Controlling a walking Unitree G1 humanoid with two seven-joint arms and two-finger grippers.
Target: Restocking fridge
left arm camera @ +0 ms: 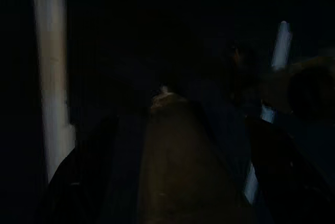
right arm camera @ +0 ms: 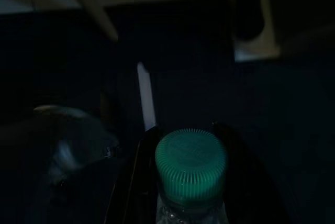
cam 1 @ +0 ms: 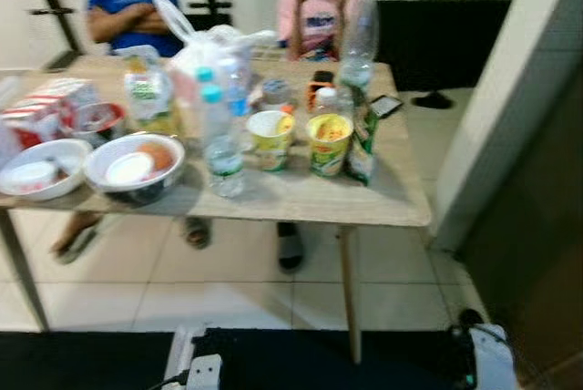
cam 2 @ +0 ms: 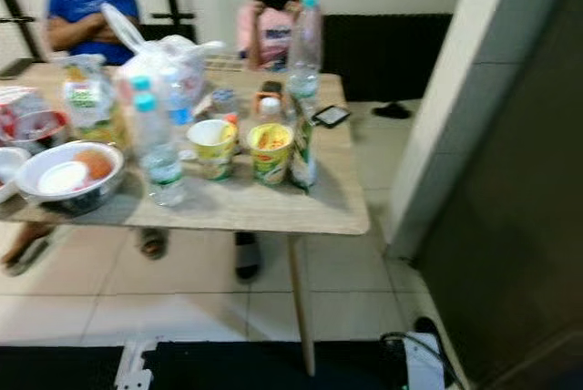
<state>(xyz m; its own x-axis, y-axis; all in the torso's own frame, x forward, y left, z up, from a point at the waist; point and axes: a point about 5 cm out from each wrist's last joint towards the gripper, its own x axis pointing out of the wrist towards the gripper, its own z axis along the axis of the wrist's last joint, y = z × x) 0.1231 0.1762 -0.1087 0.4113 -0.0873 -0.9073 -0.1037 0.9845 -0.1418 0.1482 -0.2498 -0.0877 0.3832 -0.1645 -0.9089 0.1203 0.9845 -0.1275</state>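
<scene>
In the right wrist view my right gripper [right arm camera: 187,131] is shut on a clear water bottle with a green ribbed cap [right arm camera: 191,167], and black fingers [right arm camera: 134,182] flank its neck. The left wrist view is very dark, with a dim brownish shape [left arm camera: 178,161] at its centre. The wooden table [cam 1: 301,194] ahead carries two small water bottles [cam 1: 221,148], a tall bottle [cam 1: 358,39], two yellow cups [cam 1: 329,144] and bowls of food [cam 1: 137,169]. A dark tall panel [cam 1: 537,226] stands at the right.
Two people [cam 1: 132,3] sit behind the table. A white plastic bag [cam 1: 214,48], red-and-white cartons [cam 1: 50,103] and a phone [cam 1: 385,106] lie on it. A white pillar [cam 1: 510,89] rises on the right. A black mat [cam 1: 319,358] covers the tiled floor before me.
</scene>
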